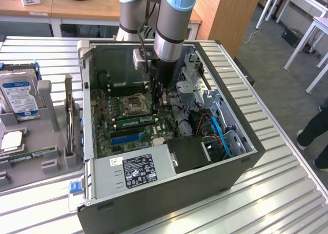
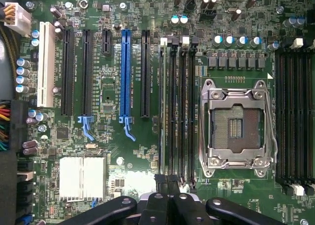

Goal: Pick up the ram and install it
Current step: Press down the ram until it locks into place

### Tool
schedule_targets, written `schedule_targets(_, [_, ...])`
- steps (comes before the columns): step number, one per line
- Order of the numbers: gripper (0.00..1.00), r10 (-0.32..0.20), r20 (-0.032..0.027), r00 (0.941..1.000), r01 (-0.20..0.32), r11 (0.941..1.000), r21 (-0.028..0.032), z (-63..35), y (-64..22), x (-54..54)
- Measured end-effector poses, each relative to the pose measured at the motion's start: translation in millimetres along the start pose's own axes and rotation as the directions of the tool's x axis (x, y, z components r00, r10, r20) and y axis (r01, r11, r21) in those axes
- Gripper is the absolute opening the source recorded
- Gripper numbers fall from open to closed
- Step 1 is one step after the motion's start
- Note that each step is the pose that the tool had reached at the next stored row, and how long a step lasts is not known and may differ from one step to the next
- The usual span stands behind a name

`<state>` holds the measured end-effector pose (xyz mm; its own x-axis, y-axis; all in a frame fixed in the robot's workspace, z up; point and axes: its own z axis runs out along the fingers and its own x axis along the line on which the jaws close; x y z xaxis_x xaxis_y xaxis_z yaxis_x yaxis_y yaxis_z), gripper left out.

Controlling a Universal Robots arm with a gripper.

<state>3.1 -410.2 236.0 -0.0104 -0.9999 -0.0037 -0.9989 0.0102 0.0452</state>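
The ram (image 1: 134, 120), a narrow green stick with a white label, stands on edge in a memory slot of the motherboard (image 1: 105, 129) inside the open computer case. In the wrist view it is a thin green edge (image 2: 162, 112) in the slot beside three empty black slots, next to the bare CPU socket (image 2: 235, 129). My gripper (image 1: 163, 105) reaches down into the case by the stick's end on the exterior view's right. Its dark fingers (image 2: 166, 179) are pressed together with nothing between them, just over the end of that slot row.
The case walls (image 1: 84, 106) and the drive cage (image 1: 197, 85) with cables close in around the arm. On a grey fixture tray (image 1: 48, 142) at the exterior view's left lie a hard drive (image 1: 18, 96) and another green stick (image 1: 32, 155). A person's legs (image 1: 315, 126) are at the right edge.
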Motion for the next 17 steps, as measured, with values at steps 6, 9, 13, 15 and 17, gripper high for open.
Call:
schedule_targets(6, [0.11,0.0,0.0001,1.0,0.0,1.0,0.0,1.6,-0.2,0.0])
schedule_targets(9, [0.11,0.0,0.0004,1.0,0.0,1.0,0.0001,2.1,-0.3,0.2])
schedule_targets(13, [0.11,0.0,0.0004,1.0,0.0,1.0,0.0001,2.7,-0.3,0.2])
schedule_targets(15, [0.11,0.0,0.0004,1.0,0.0,1.0,0.0001,4.4,-0.4,0.2])
schedule_targets(17, [0.11,0.0,0.0001,1.0,0.0,1.0,0.0,4.7,-0.4,0.2])
